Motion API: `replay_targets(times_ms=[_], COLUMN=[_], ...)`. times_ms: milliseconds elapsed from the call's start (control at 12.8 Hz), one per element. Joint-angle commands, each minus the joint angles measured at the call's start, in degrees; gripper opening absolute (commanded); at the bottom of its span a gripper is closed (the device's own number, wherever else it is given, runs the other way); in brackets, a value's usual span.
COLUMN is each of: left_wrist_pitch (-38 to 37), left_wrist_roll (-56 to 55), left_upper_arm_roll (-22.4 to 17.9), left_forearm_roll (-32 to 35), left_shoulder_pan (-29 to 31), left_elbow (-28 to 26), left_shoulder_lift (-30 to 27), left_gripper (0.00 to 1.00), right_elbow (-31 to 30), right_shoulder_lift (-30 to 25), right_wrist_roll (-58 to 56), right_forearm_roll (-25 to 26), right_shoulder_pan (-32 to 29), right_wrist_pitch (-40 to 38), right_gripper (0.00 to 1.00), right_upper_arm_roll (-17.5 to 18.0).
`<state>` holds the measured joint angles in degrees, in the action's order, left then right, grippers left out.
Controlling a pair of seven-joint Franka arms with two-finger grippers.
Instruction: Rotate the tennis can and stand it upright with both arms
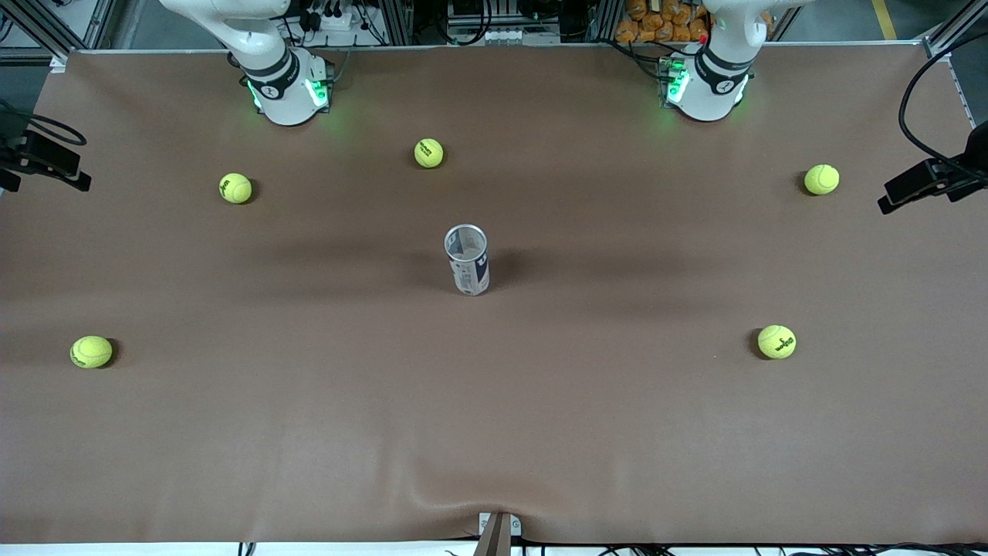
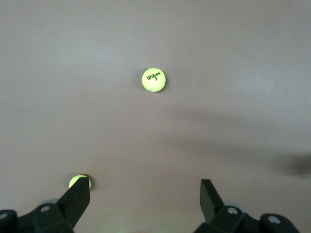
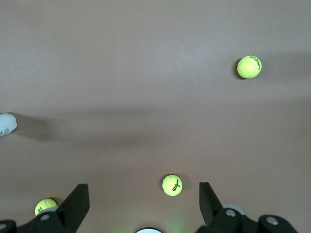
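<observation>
Brown matte counter (image 1: 494, 432) fills the scene, cable clutter along its top edge in the front view. Tennis can (image 1: 468, 259) stands upright at mid-counter, open silvery rim up, blue and white label on its side, nothing touching it. Left pincer (image 2: 146, 196) is raised over bare counter with fingers (image 2: 77, 196) spread wide, gripping nothing; one tennis ball (image 2: 153, 79) lies out ahead of it on the counter, a second ball (image 2: 77, 181) peeks out just beside one fingertip. Right pincer (image 3: 144, 201) is also up in the air, fingers (image 3: 77, 199) parted wide and empty; a ball (image 3: 172, 185) sits on the counter between its fingers, another ball (image 3: 46, 206) near one finger, a third ball (image 3: 249, 67) well apart ahead. Only a sliver of the can shows at the right wrist view's edge, well apart from that pincer. Five balls lie scattered around the can in the front view, all well apart from it. Green-lit arm bases (image 1: 289, 93) stand at the counter's top edge.
</observation>
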<state>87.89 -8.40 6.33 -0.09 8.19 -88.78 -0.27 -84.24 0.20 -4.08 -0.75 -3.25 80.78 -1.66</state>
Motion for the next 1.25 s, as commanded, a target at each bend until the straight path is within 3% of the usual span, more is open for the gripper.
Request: replay_targets(times_ms=[0,468,1171], left_wrist_pitch=[0.4,-1.1,-3.2], left_wrist_roll=[3.0,4.4,3.7], left_upper_arm_roll=[1.0,3.5,3.9], left_forearm_roll=[0.4,0.3,0.2], left_shoulder_pan=[0.9,-2.4,-2.8], left_elbow=[-1.1,-1.0,0.1], left_shoulder_lift=[-2.2,-2.4,-2.7], left_gripper=[1.0,1.0,1.0], right_elbow=[0.4,0.4,0.4], right_shoulder_lift=[0.1,0.1,0.1], right_wrist_roll=[-0.5,-0.5,-0.4], right_forearm_roll=[0.7,0.7,0.7], right_shoulder_pan=[0.4,0.4,0.4], right_wrist_pitch=[-0.4,-0.4,-0.4], right_gripper=[1.0,1.0,1.0], right_upper_arm_roll=[0.1,0.0,0.1])
